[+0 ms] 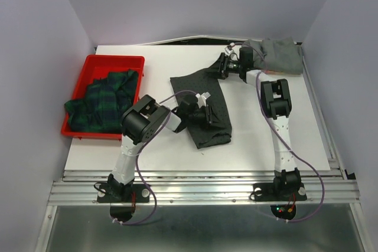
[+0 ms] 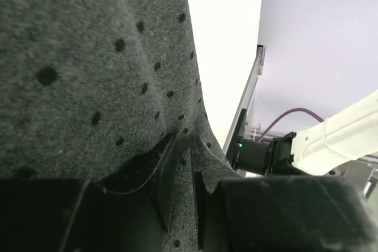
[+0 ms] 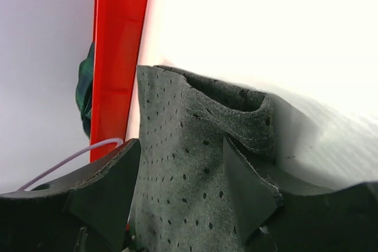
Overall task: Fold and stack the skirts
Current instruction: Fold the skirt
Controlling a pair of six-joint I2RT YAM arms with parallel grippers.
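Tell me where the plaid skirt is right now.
In the top view the plaid skirt lies bunched in the red tray at the table's left edge, just left of the left arm.

No words, numbers or labels I can read anywhere. Nothing printed on my arms, on red tray point(image 1: 88, 66), on skirts or on worktop point(image 1: 177, 151). Only dots and plaid patterns on cloth.

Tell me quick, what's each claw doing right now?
Left gripper: slightly open, over the dotted charcoal skirt.
Right gripper: open, fingers either side of the same skirt's edge.
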